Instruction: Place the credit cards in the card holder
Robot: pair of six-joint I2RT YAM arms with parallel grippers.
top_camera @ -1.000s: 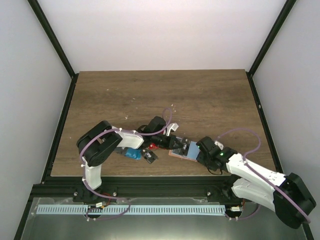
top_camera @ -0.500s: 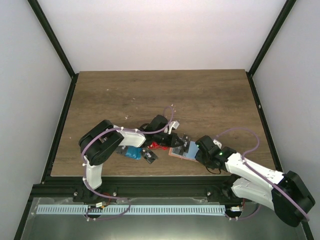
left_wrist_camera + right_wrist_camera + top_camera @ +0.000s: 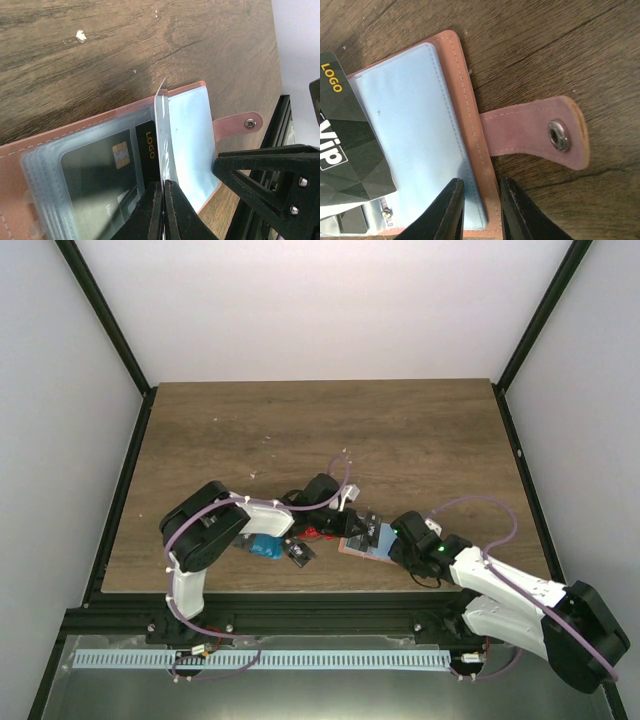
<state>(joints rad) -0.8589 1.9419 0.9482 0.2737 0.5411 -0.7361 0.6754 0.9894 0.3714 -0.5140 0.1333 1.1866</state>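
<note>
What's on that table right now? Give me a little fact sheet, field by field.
Card holder: open on the wooden table, clear sleeves showing, snap strap spread out
Dark card: marked LOGO, among the sleeves
Left gripper: shut on a thin sheet seen edge-on
Right gripper: fingers astride the holder's edge; grip unclear
Blue card: loose on the table by the left arm

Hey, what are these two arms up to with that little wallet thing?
They are filling an open pink card holder with cards. The left gripper pinches a dark card upright, beside another lodged among the sleeves. The right gripper straddles the holder's edge by the snap strap. A blue card lies loose on the table.
</note>
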